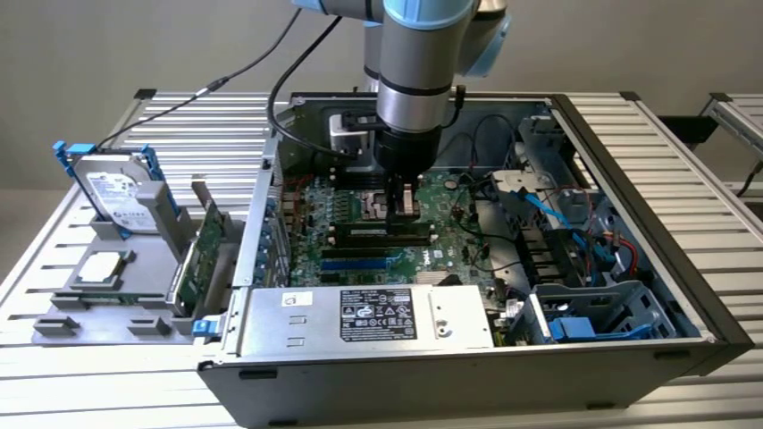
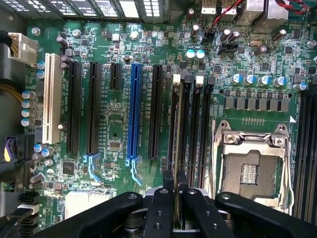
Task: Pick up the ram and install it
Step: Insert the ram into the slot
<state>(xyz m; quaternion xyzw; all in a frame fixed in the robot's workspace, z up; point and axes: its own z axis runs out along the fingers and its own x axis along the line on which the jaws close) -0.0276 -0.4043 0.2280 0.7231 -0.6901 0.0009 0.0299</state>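
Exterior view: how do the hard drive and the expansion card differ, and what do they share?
The hard drive is a silver box with a white label; the card is a thin green board. The hard drive stands farther from the case; the card stands beside its wall. Both stand on edge in the grey holder outside the case.

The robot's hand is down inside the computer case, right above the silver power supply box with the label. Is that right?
Not quite: the hand is inside the case, but above the motherboard's memory slots, gripping the ram; the power supply lies closer to the camera. The exterior view shows it.
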